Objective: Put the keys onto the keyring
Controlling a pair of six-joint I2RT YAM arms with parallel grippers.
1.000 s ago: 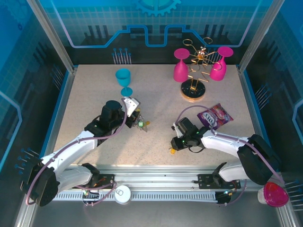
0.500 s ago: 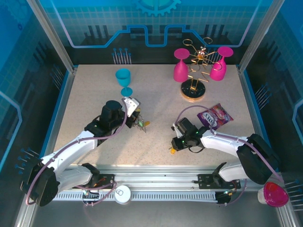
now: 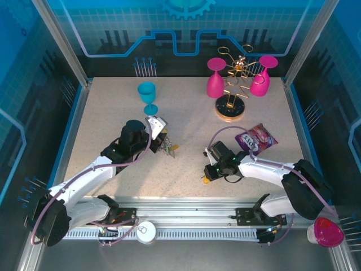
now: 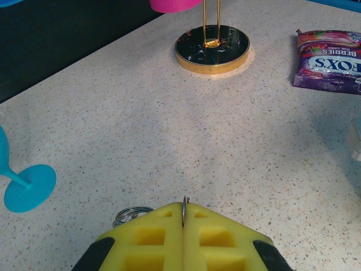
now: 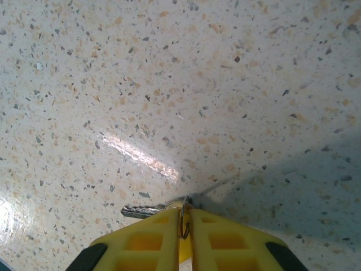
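Grey metal first: in your left wrist view the keyring [image 4: 184, 204] shows edge-on as a thin rim, pinched upright between the two yellow foam pads [image 4: 152, 237] of the left pincer [image 4: 184, 213], which is closed hard on it. A small split ring [image 4: 131, 214] hangs just beside the left pad. From above, the keys [image 3: 169, 148] hang as a small cluster, green and yellow heads together, right at that pincer's tip, left of the table's middle. Whether they touch the table you cannot tell from here. A yellow key [image 3: 206, 180] sits apart from them, near the front edge, at the right pincer [image 5: 185, 219]. In the right wrist view its pads [image 5: 225, 245] are drawn nearly together on the key's little wire loop, with the silver blade sticking out to the left, low over the speckled surface. The two pincers stand well apart, tips turned toward each other. Further out, note a blue goblet [image 3: 148, 96] upright behind the left arm. At the back right stands a gold wire rack [image 3: 231, 107] on a round base, with two pink goblets [image 3: 215, 79] hung upside down. A purple candy packet [image 3: 256, 139] lies flat between the rack and the right arm.
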